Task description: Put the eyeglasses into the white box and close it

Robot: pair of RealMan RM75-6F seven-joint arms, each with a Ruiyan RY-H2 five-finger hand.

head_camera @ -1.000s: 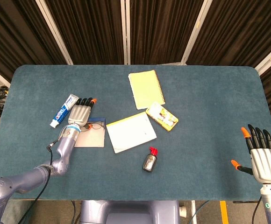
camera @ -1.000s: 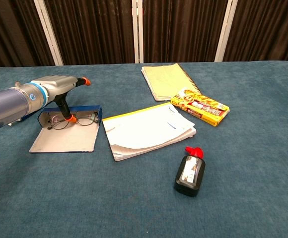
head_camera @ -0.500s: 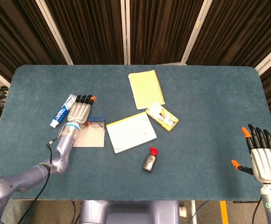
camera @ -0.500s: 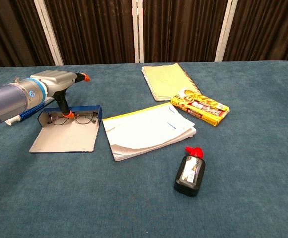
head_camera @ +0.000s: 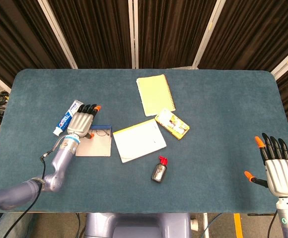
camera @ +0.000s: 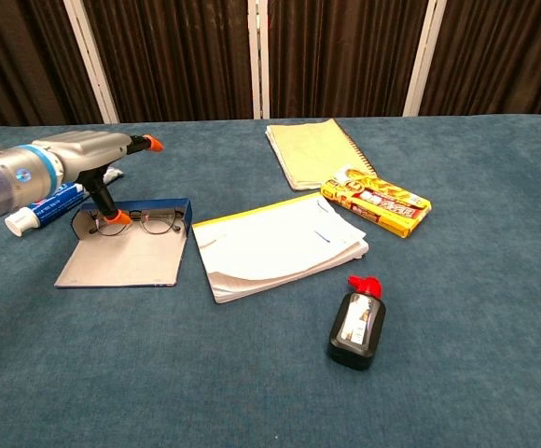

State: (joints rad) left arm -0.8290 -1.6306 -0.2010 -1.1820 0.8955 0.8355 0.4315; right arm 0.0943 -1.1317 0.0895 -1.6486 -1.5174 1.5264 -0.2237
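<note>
White box (camera: 121,264) lid flat toward near side; eyeglasses (camera: 149,222) inside, long axis left-right. Left hand (camera: 79,154) directly above, fingers spread, empty. Right hand (head_camera: 281,171) far right, splayed, idle.

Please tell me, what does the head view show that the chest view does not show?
Only the head view shows the right hand, open near the table's right edge, and the whole table outline. Only the chest view shows the eyeglasses clearly, lying in the open box, with the left thumb tip beside them. Both show the left hand, toothpaste, both notebooks, the yellow package and the ink bottle.
</note>
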